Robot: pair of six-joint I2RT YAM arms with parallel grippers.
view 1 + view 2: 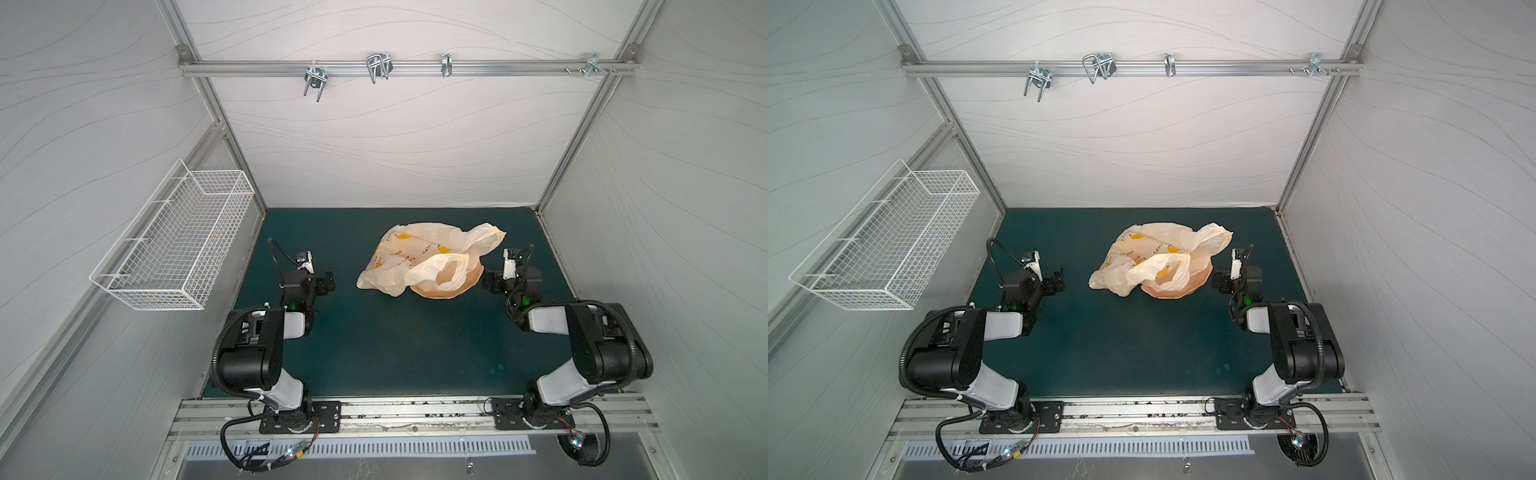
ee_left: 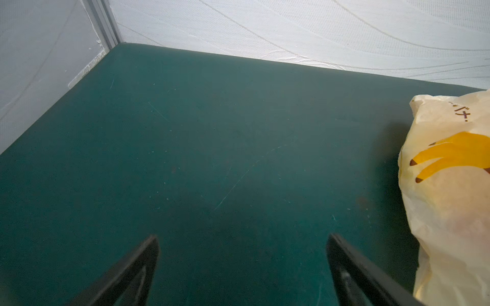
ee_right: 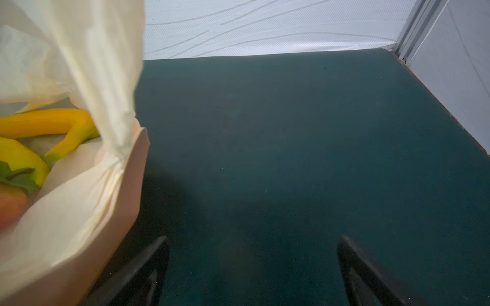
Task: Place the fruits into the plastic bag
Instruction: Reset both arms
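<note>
The crumpled cream plastic bag (image 1: 415,257) (image 1: 1142,253) with printed bananas lies mid-table, draped over a pink dish (image 1: 436,293) (image 3: 132,180). In the right wrist view the fruits show under the bag's edge, inside the dish: a yellow banana (image 3: 39,123), a yellow lemon-like fruit (image 3: 18,159) and a red strawberry (image 3: 10,206) with a green top. The bag hides them in both top views. My left gripper (image 1: 328,282) (image 2: 242,238) stands open left of the bag (image 2: 450,185), empty. My right gripper (image 1: 488,282) (image 3: 254,239) is open beside the dish's right rim, holding nothing.
The green mat (image 1: 395,353) covers the table, walled in at the back and both sides. A white wire basket (image 1: 178,241) hangs on the left wall. Metal hooks (image 1: 378,66) hang from a rail high on the back wall.
</note>
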